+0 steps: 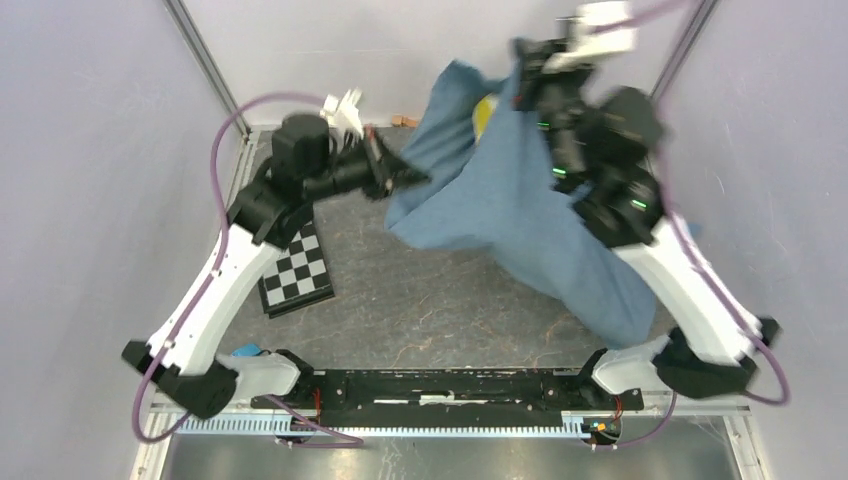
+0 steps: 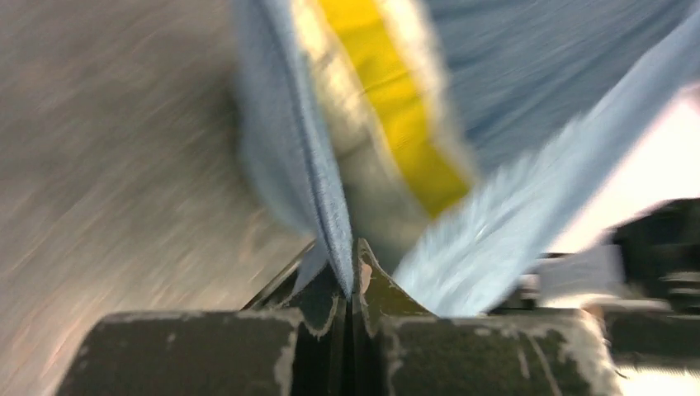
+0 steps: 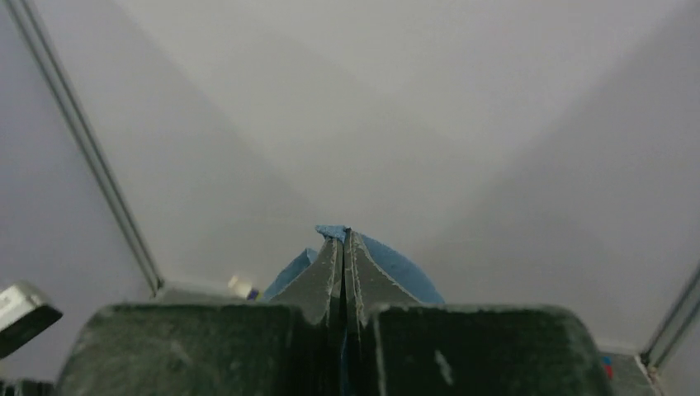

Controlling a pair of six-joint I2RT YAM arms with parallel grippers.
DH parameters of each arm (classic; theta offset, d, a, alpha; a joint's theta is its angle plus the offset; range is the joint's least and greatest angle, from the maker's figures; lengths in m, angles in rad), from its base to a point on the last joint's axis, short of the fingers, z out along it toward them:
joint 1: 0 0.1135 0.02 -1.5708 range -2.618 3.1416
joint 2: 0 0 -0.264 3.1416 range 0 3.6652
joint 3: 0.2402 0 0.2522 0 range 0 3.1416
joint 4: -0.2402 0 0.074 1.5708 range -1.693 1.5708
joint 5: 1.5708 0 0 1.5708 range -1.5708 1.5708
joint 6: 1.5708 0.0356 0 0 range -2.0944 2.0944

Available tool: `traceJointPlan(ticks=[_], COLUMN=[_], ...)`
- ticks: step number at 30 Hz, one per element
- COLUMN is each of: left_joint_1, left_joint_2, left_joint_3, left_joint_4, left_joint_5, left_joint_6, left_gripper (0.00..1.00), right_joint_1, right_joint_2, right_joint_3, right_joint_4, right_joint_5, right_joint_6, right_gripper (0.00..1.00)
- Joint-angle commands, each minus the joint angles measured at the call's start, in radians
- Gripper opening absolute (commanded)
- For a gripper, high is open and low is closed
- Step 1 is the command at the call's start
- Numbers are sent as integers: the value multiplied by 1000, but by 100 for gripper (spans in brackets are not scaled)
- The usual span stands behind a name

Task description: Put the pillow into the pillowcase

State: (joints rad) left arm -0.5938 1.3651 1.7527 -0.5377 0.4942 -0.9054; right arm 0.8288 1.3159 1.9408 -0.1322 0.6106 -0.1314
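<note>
Above the surface (image 1: 430, 300), the pillowcase (image 1: 510, 210) hangs by its mouth. The pillow (image 2: 396, 115) is almost wholly inside, with only its yellow band showing. Left tool (image 2: 350, 262) and right tool (image 3: 344, 241) are each clamped on the hem. Best practice: hold both grips firm and shake, letting the pillow settle downward.

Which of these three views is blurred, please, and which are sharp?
Left wrist: heavy motion blur smears the pillowcase and the pillow; top external: mostly sharp, both arms clearly smeared at their raised ends; right wrist: sharp and evenly lit.
</note>
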Motion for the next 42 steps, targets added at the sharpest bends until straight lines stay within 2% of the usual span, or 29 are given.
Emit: traceJointPlan(ticks=[1, 3, 5, 8, 9, 11, 13, 14, 15, 16, 19, 21, 23, 25, 29, 33, 36, 38, 42], left_joint_1=[61, 96, 135, 151, 156, 165, 174, 177, 179, 185, 187, 188, 187, 187, 185, 172, 151, 131, 126], left_joint_2=[-200, -246, -256, -240, -242, -275, -317, -336, -353, -370, -417, -439, -428, -396, -317, -264, -202, -149, -41], left_joint_3=[-446, -608, -736, -822, -830, -829, -811, -798, -788, -779, -760, -746, -724, -712, -736, -761, -755, -728, -657], left_joint_4=[-138, -171, -164, -140, -145, -164, -191, -211, -230, -245, -264, -270, -269, -252, -211, -146, -83, -38, 13], left_joint_5=[-192, -273, -278, -281, -300, -347, -412, -459, -489, -535, -607, -624, -600, -544, -499, -468, -490, -588, -719], left_joint_6=[162, 203, 226, 237, 236, 233, 244, 249, 250, 246, 229, 230, 253, 271, 281, 276, 257, 236, 215], left_gripper=[2, 2, 2, 5, 9, 33, 42, 50, 64, 75, 81, 86, 87, 87, 85, 79, 78, 78, 78], right_joint_1=[3, 3, -4, -11, -11, -13, -16, -15, -16, -16, -16, -16, -18, -23, -29, -73, -149, -211, -332], right_joint_2=[238, 354, 453, 556, 588, 627, 639, 628, 611, 580, 489, 427, 337, 218, -24, -212, -313, -350, -327], right_joint_3=[-10, 48, 69, 70, 72, 69, 69, 65, 49, 26, -8, -17, -96, -252, -628, -901, -1066, -1146, -1230], right_joint_4=[-33, -58, -63, -59, -63, -84, -120, -137, -152, -158, -230, -313, -377, -396, -439, -509, -498, -433, -324], right_joint_5=[-154, -197, -227, -316, -340, -383, -435, -459, -473, -487, -493, -436, -334, -246, -93, 45, 36, 3, -64], right_joint_6=[121, 130, 186, 253, 267, 289, 304, 308, 309, 309, 282, 262, 258, 281, 357, 450, 483, 480, 447], right_gripper=[0, 0, 0, 0, 0, 0, 0, 0, 6, 17, 51, 65, 75, 78, 79, 77, 75, 75, 76])
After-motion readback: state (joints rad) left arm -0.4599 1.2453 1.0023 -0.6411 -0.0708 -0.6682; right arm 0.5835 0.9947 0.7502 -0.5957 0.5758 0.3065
